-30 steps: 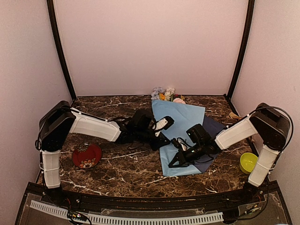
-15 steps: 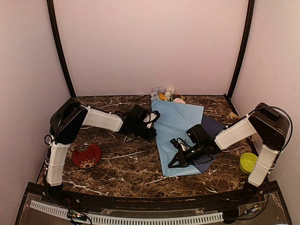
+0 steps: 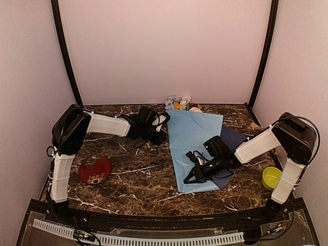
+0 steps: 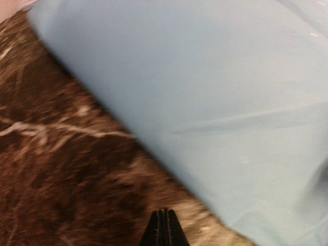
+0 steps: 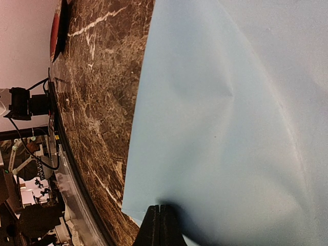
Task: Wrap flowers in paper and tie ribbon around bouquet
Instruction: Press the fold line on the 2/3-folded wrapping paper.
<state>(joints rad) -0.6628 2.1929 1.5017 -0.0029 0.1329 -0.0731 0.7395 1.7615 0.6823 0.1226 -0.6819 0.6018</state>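
Note:
The light-blue paper (image 3: pixel 196 146) lies folded over the flowers, with its navy face (image 3: pixel 233 138) showing on the right. Only the flower heads (image 3: pixel 182 102) stick out at its far end. My left gripper (image 3: pixel 164 134) is shut and holds nothing; it hangs just off the paper's left edge (image 4: pixel 215 92), tips (image 4: pixel 163 225) over bare table. My right gripper (image 3: pixel 187 179) is shut, its tips (image 5: pixel 160 218) resting on the paper (image 5: pixel 230 128) near the front left corner. A tan strip, likely the ribbon (image 3: pixel 254 126), lies at the back right.
A red patterned dish (image 3: pixel 95 170) sits at the front left, seen edge-on in the right wrist view (image 5: pixel 55 25). A yellow-green bowl (image 3: pixel 270 178) stands at the front right beside the right arm's base. Pink walls close in the marble table (image 3: pixel 133 179) on three sides.
My left arm has drawn back from the paper, the gripper moving left and toward the back wall. The paper's left flap now lies flat. The right arm has not moved.

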